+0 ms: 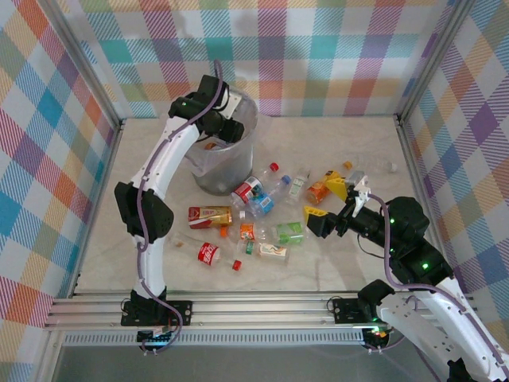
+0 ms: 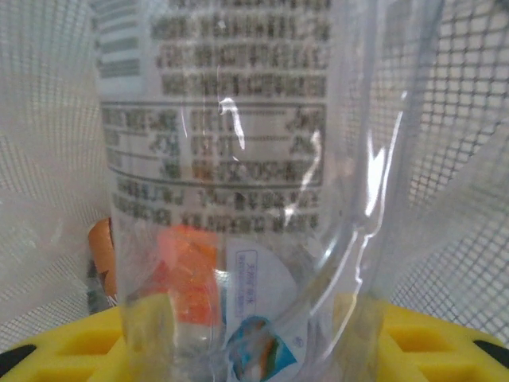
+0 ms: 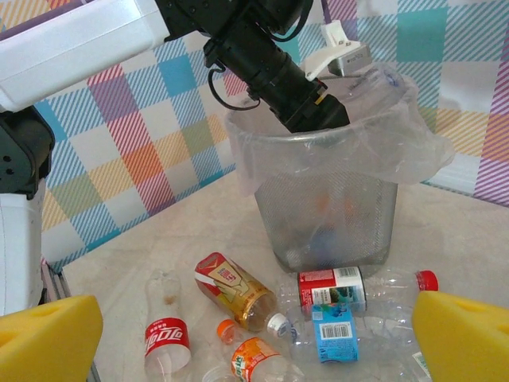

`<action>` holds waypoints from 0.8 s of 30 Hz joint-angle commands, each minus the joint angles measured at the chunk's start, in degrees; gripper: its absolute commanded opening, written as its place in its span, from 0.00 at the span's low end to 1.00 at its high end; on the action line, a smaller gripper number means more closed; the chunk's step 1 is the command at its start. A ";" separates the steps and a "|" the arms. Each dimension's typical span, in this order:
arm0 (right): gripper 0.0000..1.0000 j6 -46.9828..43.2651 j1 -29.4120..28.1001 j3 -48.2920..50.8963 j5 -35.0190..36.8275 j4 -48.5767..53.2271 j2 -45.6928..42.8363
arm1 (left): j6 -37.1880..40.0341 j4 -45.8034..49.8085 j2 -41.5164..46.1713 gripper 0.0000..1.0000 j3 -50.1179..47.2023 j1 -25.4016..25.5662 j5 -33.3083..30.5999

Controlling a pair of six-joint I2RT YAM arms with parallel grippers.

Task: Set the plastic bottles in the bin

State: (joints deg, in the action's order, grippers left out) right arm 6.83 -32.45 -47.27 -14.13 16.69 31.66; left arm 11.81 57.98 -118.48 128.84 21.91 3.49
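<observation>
Bin (image 1: 236,177) at the back left of the counter (image 1: 374,159), mesh wall under a loose clear liner. Left gripper (image 1: 223,135) down inside its mouth, clamped on a clear bottle (image 2: 238,159) right up against the wrist lens. Label print blurred and unreadable, top and base of the bottle cut off by the frame. Yellow pads (image 2: 445,338) low on either side. Something orange (image 2: 187,274) behind the plastic, too smeared to name. Seen from the right wrist, left arm (image 3: 270,68) dipping past the liner's rim. Bin contents dim through the mesh there, not countable.

Right gripper (image 1: 326,200) high over the counter, jaws wide apart, nothing between them. Loose bottles (image 1: 261,203) lying between it and the bin, several overlapping and hard to separate. Red-labelled bottle (image 1: 208,253) a little apart from the cluster, toward the arm bases.
</observation>
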 commanded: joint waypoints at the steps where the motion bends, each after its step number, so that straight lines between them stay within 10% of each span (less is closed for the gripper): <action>1: 1.00 0.81 -0.07 -0.03 -0.65 0.46 -0.78 | 1.67 3.10 -0.83 0.52 1.04 -0.60 3.11; 24: 1.00 1.77 -0.07 0.11 -0.43 1.12 -0.82 | 0.83 3.88 -2.18 0.64 -6.27 -1.05 3.19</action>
State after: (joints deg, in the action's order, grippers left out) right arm 8.14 -32.45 -47.27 -14.13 18.09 31.11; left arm 12.88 60.25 -120.55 123.42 21.45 5.50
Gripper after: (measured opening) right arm 0.996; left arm 0.633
